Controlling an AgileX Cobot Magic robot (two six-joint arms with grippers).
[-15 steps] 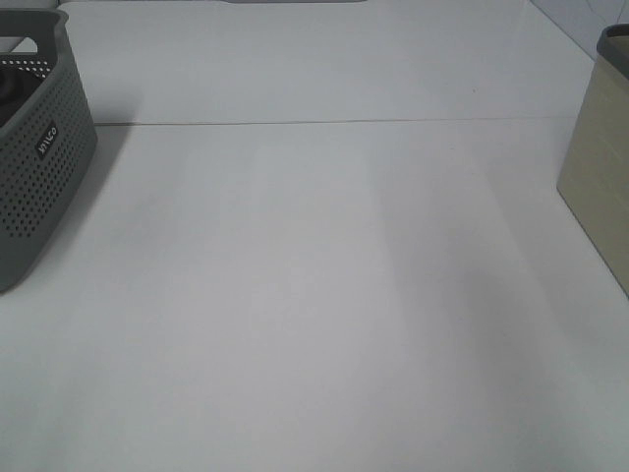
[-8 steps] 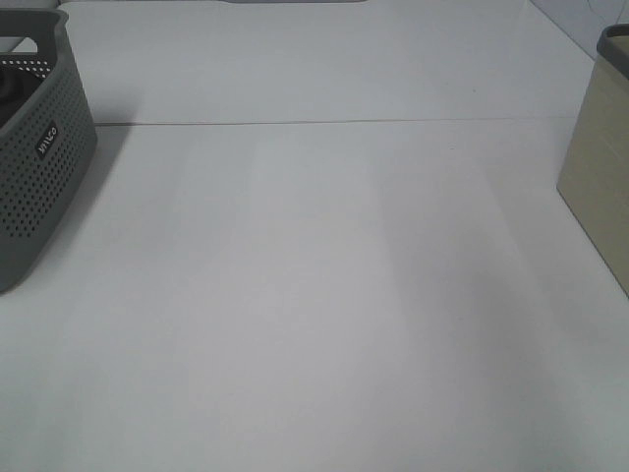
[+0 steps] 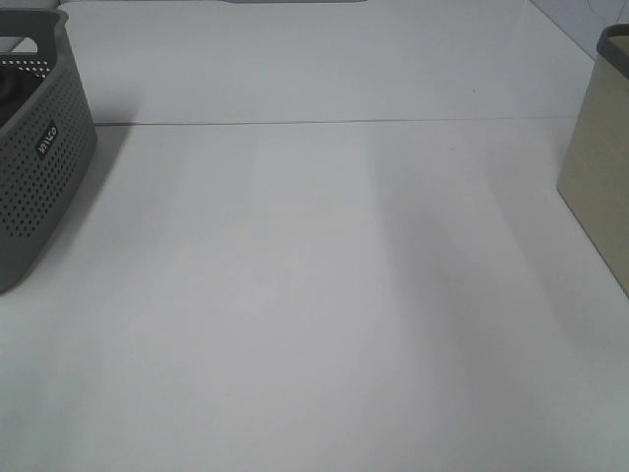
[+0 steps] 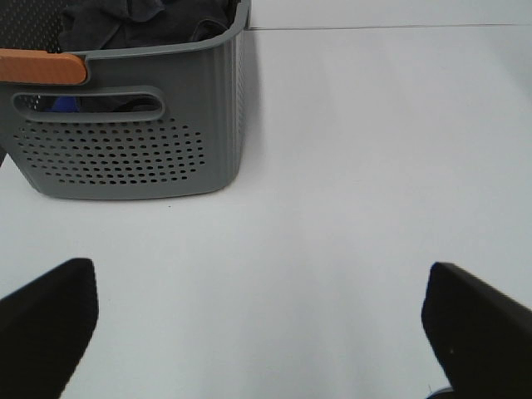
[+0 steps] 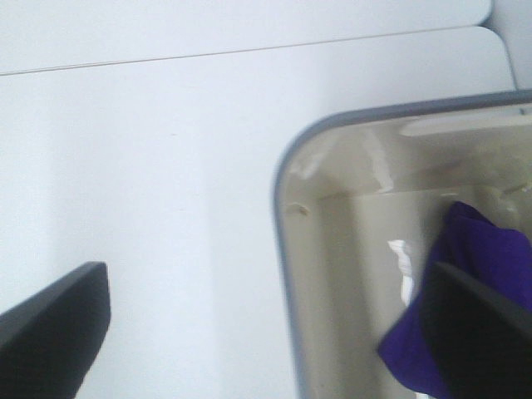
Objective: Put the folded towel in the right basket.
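Observation:
A purple towel point(image 5: 474, 274) lies inside the beige right basket point(image 5: 332, 249), partly hidden behind one finger. My right gripper point(image 5: 264, 332) is open and empty, above the basket's left rim; one dark finger point(image 5: 54, 328) is over the table, the other point(image 5: 478, 332) over the basket. In the exterior high view only the basket's beige wall point(image 3: 600, 177) shows at the right edge, and neither gripper is in view. My left gripper point(image 4: 262, 324) is open and empty over bare table, a little in front of the grey left basket point(image 4: 133, 150).
The grey perforated basket point(image 3: 34, 157) stands at the table's left edge and holds dark cloths point(image 4: 133, 21); an orange handle point(image 4: 41, 66) sits on its rim. A seam point(image 3: 324, 123) runs across the white table between the baskets.

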